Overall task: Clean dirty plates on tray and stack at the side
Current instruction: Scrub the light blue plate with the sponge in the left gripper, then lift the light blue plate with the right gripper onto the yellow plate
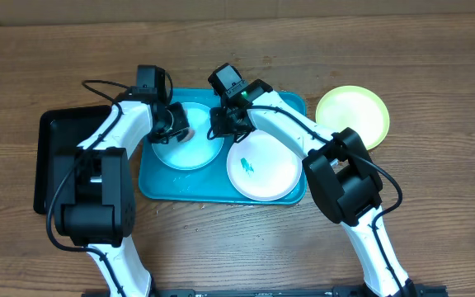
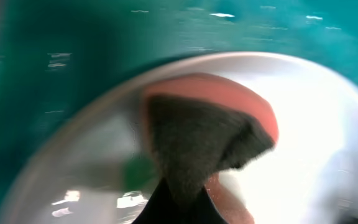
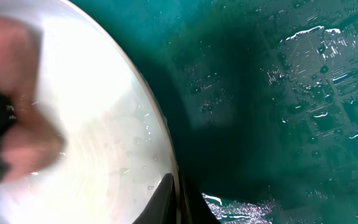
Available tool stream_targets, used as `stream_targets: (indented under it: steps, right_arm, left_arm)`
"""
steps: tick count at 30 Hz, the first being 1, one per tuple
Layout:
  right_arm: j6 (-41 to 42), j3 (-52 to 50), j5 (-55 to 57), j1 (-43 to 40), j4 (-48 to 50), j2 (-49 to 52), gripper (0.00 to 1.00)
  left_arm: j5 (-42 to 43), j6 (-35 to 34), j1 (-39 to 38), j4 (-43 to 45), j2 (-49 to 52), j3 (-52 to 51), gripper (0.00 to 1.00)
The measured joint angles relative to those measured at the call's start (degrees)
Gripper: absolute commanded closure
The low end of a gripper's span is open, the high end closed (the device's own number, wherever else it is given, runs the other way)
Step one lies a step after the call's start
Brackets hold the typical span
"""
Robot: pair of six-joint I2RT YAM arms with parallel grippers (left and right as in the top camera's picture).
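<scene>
Turquoise rectangular plastic tray [image 1: 159, 177] holds light-blue round plate [image 1: 190, 153] left, white round plate [image 1: 266, 173] right; yellow-green round plate [image 1: 353, 114] lies outside, right.

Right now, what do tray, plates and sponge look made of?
Tray: glossy turquoise plastic, likely; glints, moulded rim. Blue plate, white plate: smooth, shiny, probably plastic. Sponge: pink foam with dark fibrous scouring face.

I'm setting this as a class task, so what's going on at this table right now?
The left end effector presses a sponge onto the light blue plate on the turquoise tray. The right end effector appears to pinch that plate's rim to steady it. The white plate beside it on the tray carries a green smear. The yellow-green plate lies off the tray, on the table to the right.
</scene>
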Motion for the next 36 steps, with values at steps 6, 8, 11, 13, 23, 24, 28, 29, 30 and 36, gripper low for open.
stream_targets:
  steps: [6, 8, 11, 13, 23, 24, 28, 29, 30, 36]
  right_arm:
    - [0.0, 0.0, -0.1, 0.0, 0.0, 0.0, 0.96]
    - [0.0, 0.0, -0.2, 0.2, 0.2, 0.0, 0.96]
    - [-0.3, 0.0, -0.1, 0.3, 0.2, 0.0, 0.96]
    - [-0.8, 0.6, 0.2, 0.3, -1.0, 0.0, 0.96]
    - [-12.9, 19.8, 27.8, 4.1, -15.5, -0.2, 0.96]
    - [-14.7, 21.9, 32.9, 5.6, -16.0, -0.2, 0.96]
    - [-24.4, 27.0, 53.7, 12.1, -11.6, -0.3, 0.96]
    - [-27.6, 27.5, 58.4, 13.7, -9.2, -0.4, 0.96]
    - [-31.4, 27.6, 62.9, 15.3, -6.7, -0.5, 0.96]
    - [-47.6, 27.7, 75.3, 20.7, -0.7, -0.5, 0.96]
  left_arm:
    - [-9.5, 1.7, 1.7, -7.4, 0.0, 2.4, 0.96]
    - [-11.2, 2.6, 1.9, -12.4, 0.5, 4.9, 0.96]
    - [-14.3, 2.9, 1.9, -18.8, 1.4, 10.2, 0.96]
    - [-18.5, 2.9, 3.3, -22.5, 1.6, 15.6, 0.96]
    - [-8.1, 2.6, 16.9, -32.9, 2.0, 31.5, 0.96]
    - [-6.7, 2.6, 18.6, -34.8, 2.0, 31.5, 0.96]
    - [-5.9, 2.6, 25.1, -38.7, 2.0, 31.5, 0.96]
    - [-6.3, 2.6, 26.1, -39.3, 2.0, 31.5, 0.96]
    - [-7.1, 2.6, 28.0, -40.2, 2.0, 31.5, 0.96]
    - [-9.7, 2.6, 34.0, -40.6, 2.0, 31.1, 0.96]
